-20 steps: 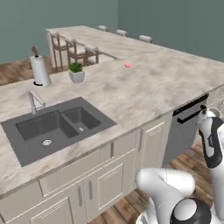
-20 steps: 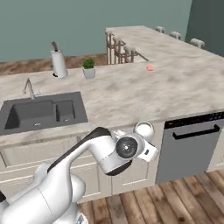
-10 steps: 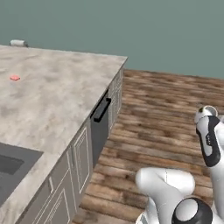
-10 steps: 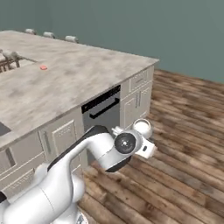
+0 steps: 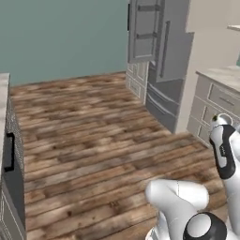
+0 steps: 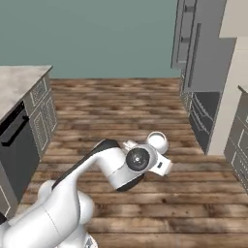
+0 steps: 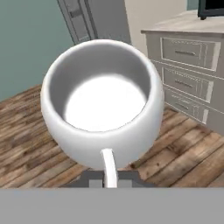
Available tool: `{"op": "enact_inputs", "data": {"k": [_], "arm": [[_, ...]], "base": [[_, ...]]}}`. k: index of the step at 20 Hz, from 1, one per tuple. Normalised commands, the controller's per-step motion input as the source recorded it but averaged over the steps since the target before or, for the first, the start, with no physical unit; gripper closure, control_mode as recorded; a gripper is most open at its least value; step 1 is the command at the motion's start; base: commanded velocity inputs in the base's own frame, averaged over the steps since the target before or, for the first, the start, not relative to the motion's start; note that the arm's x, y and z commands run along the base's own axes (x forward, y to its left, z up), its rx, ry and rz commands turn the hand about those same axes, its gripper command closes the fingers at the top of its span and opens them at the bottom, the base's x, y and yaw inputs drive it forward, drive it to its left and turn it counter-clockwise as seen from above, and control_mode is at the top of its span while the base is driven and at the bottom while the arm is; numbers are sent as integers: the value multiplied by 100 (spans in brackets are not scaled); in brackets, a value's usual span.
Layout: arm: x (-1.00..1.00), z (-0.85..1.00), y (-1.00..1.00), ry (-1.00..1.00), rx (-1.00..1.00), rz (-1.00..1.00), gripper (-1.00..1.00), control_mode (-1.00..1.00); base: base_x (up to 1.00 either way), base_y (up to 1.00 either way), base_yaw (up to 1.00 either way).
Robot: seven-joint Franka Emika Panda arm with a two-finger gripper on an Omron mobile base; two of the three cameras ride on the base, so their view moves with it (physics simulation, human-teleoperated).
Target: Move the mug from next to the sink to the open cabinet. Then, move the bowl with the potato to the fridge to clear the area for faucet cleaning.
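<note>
A white mug (image 7: 103, 109) sits right in front of the hand camera, empty, its handle (image 7: 108, 168) pointing back at the hand. My gripper (image 7: 108, 177) is shut on the mug at the handle side, the dark fingertips mostly hidden under it. In the right base view the mug (image 6: 157, 142) rides at the end of the arm, above the wooden floor. A tall grey fridge (image 5: 161, 51) (image 6: 201, 58) stands ahead on the right with an upper door swung open. The bowl with the potato is out of view.
Wooden floor (image 5: 93, 136) spreads ahead. The island's end with the dark dishwasher (image 6: 17, 140) (image 5: 8, 159) is on the left. Grey drawer cabinets under a stone counter (image 5: 220, 93) (image 7: 188, 74) stand on the right, beside the fridge.
The whole view has swung away from the island and sink toward the fridge wall, so the base has turned. The mug stays held in the gripper.
</note>
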Motion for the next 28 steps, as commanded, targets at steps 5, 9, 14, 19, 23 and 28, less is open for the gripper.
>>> {"op": "enact_inputs", "data": {"k": [5,9,14,19,23,28], "arm": [[0,0,0,0,0,0,100,100],[0,0,0,0,0,0,100,100],[0,0,0,0,0,0,100,100],[0,0,0,0,0,0,100,100],[0,0,0,0,0,0,100,100],[0,0,0,0,0,0,100,100]], "base": [[52,88,-63],[100,100,-31],[100,84,-47],[100,47,-59],[100,19,-59],[100,28,-48]]}}
